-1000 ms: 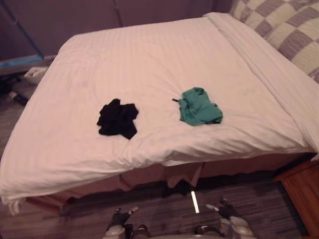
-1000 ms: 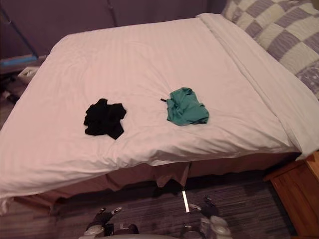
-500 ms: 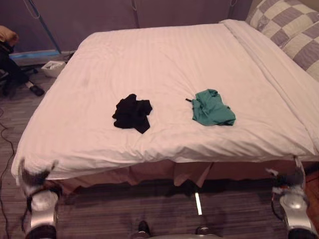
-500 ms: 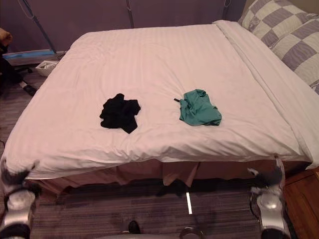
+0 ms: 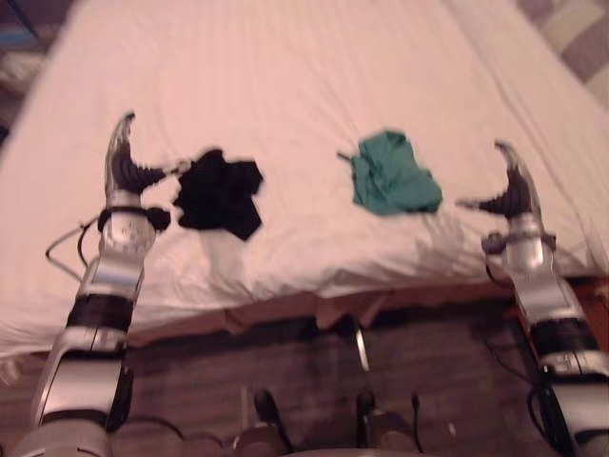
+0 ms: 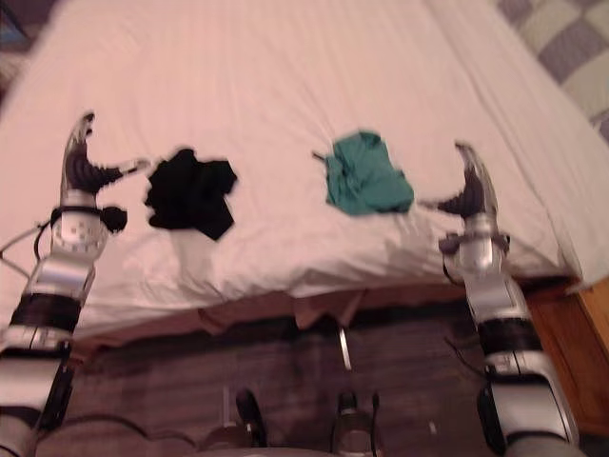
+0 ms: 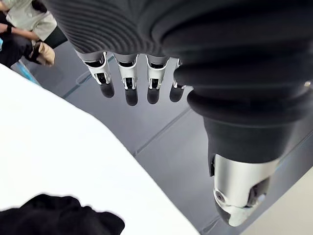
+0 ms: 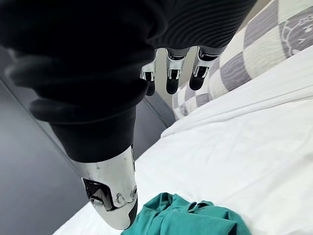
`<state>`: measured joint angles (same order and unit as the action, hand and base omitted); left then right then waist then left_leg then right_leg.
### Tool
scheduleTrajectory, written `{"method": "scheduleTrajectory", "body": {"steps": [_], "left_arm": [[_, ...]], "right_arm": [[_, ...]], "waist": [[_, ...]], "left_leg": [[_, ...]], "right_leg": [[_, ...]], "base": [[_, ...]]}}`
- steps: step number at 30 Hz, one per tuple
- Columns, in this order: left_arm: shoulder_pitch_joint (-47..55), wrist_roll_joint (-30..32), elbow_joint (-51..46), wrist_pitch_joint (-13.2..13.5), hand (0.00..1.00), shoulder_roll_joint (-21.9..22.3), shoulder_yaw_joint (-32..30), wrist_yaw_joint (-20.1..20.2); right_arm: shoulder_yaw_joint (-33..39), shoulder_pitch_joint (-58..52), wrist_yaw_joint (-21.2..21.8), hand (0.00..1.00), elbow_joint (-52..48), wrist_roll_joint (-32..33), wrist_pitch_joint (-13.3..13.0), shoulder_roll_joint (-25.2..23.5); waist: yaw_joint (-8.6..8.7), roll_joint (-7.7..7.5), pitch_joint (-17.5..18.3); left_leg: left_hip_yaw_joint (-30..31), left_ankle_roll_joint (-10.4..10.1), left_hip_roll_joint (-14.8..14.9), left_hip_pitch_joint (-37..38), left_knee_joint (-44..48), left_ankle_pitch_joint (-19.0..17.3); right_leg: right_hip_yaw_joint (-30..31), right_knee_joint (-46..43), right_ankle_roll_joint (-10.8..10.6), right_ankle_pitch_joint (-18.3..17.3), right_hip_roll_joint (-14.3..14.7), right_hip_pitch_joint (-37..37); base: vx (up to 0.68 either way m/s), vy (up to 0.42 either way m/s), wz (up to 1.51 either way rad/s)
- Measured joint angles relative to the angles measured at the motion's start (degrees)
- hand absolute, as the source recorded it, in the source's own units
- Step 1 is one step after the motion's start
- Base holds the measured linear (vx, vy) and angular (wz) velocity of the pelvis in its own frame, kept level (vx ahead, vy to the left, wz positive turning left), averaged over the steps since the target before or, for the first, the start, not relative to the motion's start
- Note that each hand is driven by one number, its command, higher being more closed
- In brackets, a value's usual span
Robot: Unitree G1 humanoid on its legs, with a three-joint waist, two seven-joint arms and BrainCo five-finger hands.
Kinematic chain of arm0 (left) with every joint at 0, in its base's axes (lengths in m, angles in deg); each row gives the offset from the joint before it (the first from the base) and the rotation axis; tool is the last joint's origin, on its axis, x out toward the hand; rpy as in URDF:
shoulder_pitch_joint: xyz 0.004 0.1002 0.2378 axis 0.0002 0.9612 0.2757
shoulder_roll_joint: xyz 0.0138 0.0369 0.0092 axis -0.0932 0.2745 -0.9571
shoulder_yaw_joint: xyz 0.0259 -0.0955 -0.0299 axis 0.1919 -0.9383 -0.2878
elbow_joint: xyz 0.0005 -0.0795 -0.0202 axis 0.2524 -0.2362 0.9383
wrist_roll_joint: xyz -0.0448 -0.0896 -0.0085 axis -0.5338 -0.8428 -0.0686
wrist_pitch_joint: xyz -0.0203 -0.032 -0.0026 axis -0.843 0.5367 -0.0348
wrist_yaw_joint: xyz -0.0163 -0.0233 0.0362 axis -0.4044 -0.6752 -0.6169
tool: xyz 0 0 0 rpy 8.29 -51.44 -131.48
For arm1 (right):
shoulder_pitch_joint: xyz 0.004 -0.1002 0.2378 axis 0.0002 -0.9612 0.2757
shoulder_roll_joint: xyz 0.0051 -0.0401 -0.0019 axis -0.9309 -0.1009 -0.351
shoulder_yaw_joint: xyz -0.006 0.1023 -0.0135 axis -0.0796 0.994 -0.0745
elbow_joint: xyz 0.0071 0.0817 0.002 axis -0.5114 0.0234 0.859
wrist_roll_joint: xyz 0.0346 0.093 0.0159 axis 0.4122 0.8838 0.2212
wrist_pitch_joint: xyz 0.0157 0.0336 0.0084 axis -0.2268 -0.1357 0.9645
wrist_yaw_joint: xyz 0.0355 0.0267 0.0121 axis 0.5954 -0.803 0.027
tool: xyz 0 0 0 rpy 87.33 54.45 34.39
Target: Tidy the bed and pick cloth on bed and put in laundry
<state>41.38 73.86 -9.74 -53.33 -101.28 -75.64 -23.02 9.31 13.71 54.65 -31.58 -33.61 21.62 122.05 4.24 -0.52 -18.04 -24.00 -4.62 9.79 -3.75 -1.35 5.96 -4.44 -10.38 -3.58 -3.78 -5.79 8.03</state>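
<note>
A crumpled black cloth (image 5: 217, 192) lies on the white bed (image 5: 285, 76) near its front edge, left of the middle. A crumpled green cloth (image 5: 392, 177) lies to its right. My left hand (image 5: 127, 169) is raised over the bed just left of the black cloth (image 7: 54, 218), fingers straight, holding nothing. My right hand (image 5: 509, 188) is raised just right of the green cloth (image 8: 190, 218), also open and holding nothing. Neither hand touches a cloth.
Checked pillows (image 6: 561, 48) lie at the bed's far right, the same pillows (image 8: 254, 54) showing beyond my right hand. A wooden nightstand (image 6: 588, 314) stands at the bed's right front corner. A person (image 7: 27, 27) sits beyond the bed's far left. Dark plank flooring lies before the bed.
Both hands have risen from beside the bed's front edge to above the bedcover, one beside each cloth. The camera has tilted down and closer. The cloths have not moved.
</note>
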Motion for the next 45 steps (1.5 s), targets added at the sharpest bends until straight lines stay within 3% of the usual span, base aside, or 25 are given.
{"method": "scheduleTrajectory", "body": {"steps": [3,11,12,19,24,29,35,36,40,43,44,45], "left_arm": [[-2.0,1.0,2.0,-3.6,0.00,1.0,0.1,-0.7],[-6.5,2.6,5.3,-12.7,0.00,2.5,0.1,-2.7],[-7.5,4.1,5.8,-13.4,1.00,2.5,0.2,-2.7],[-11.8,23.7,7.9,-20.4,1.00,1.5,4.4,2.3],[-12.0,26.5,7.9,-21.5,1.00,0.5,4.6,4.0],[-12.0,23.6,7.8,-18.2,1.00,1.1,4.6,3.9],[-8.1,8.0,0.9,-4.3,1.00,3.9,4.1,4.1],[-4.7,5.4,-2.9,-1.3,1.00,4.6,4.0,5.4],[7.5,-5.9,-16.0,4.8,1.00,7.3,3.6,11.5],[19.0,-17.2,-25.4,8.1,1.00,10.9,3.6,18.0],[22.4,-20.1,-28.0,8.0,1.00,11.6,3.8,19.6],[25.5,-22.7,-30.0,7.9,1.00,12.0,4.6,21.2]], "right_arm": [[-0.5,1.3,-0.1,0.00,-3.9,0.4,0.7,0.1],[-2.7,0.1,0.3,0.00,-8.8,0.6,4.2,1.1],[-2.6,-0.4,0.3,0.00,-10.0,1.4,4.4,1.4],[-2.7,-0.9,3.0,0.00,-16.2,3.2,6.1,1.8],[-5.6,3.0,4.2,0.00,-22.3,3.7,6.0,1.8],[-13.4,12.6,6.4,0.00,-23.3,2.5,6.2,1.4],[-16.1,22.1,7.1,0.00,-13.4,1.5,11.4,1.1],[-16.0,23.8,7.4,0.00,-10.1,1.5,12.6,1.3],[-15.7,26.1,7.8,0.00,-0.1,1.6,13.9,4.8],[-15.3,27.5,8.9,0.00,11.1,-0.7,16.4,9.7],[-15.3,28.2,8.9,1.00,14.4,-1.8,16.9,10.7],[-15.1,28.8,8.7,1.00,16.3,-3.0,17.0,11.9]], "waist": [[1.39,-0.01,-4.2],[2.89,0.08,-5.6],[2.90,0.08,-5.6],[3.86,-0.09,-6.3],[4.34,0.02,-6.3],[4.11,0.70,-6.7],[0.84,1.77,-7.1],[-0.31,2.41,-7.5],[-3.79,4.91,-8.2],[-5.81,8.66,-8.3],[-6.29,9.61,-8.3],[-6.94,10.47,-8.3]], "left_leg": [[-1.1,0.0,-0.5,-0.9,0.3,0.0],[-2.4,0.1,-0.2,-4.3,2.4,-0.1],[-2.5,0.1,0.0,-5.1,2.4,-0.1],[-2.8,0.1,0.1,-10.7,2.2,-0.1],[-3.6,0.1,0.3,-11.8,1.8,-0.1],[-3.3,0.7,0.2,-12.5,1.1,1.0],[0.0,1.0,-0.5,-14.3,1.1,3.3],[0.9,1.1,-0.6,-14.5,1.1,3.6],[3.8,0.8,-1.4,-14.9,1.1,4.2],[7.3,1.6,-2.7,-16.4,1.2,5.1],[8.0,1.7,-2.9,-16.8,1.2,5.2],[8.7,1.7,-3.2,-17.1,1.2,5.2]], "right_leg": [[1.6,-0.5,-0.3,0.5,-0.5,1.9],[2.8,-0.8,-0.3,0.5,-0.5,5.0],[2.9,-1.4,-0.3,0.5,-0.4,6.1],[2.9,-2.6,-0.4,0.5,-0.3,12.3],[3.3,-2.6,-0.8,0.8,-0.5,14.1],[2.5,-2.6,-1.1,1.0,-1.0,14.4],[-3.2,-2.4,-1.1,1.0,-2.5,12.9],[-4.5,-2.4,-1.1,0.9,-2.7,12.2],[-7.6,-2.5,-1.1,0.9,-3.4,10.7],[-10.0,-2.4,-1.1,0.8,-4.1,9.9],[-10.3,-2.4,-1.1,0.9,-4.3,9.9],[-10.8,-2.3,-1.1,0.9,-4.5,9.9]], "base": [[-0.04,0.017,-0.25],[0.03,-0.008,-0.06],[0.00,0.000,0.00],[0.00,-0.008,0.01],[0.03,-0.014,-0.08],[0.04,-0.016,0.10],[0.06,0.001,0.43],[0.07,-0.002,0.53],[0.08,0.013,0.44],[0.08,0.030,0.58],[0.06,0.048,0.41],[0.05,0.046,0.38]]}}
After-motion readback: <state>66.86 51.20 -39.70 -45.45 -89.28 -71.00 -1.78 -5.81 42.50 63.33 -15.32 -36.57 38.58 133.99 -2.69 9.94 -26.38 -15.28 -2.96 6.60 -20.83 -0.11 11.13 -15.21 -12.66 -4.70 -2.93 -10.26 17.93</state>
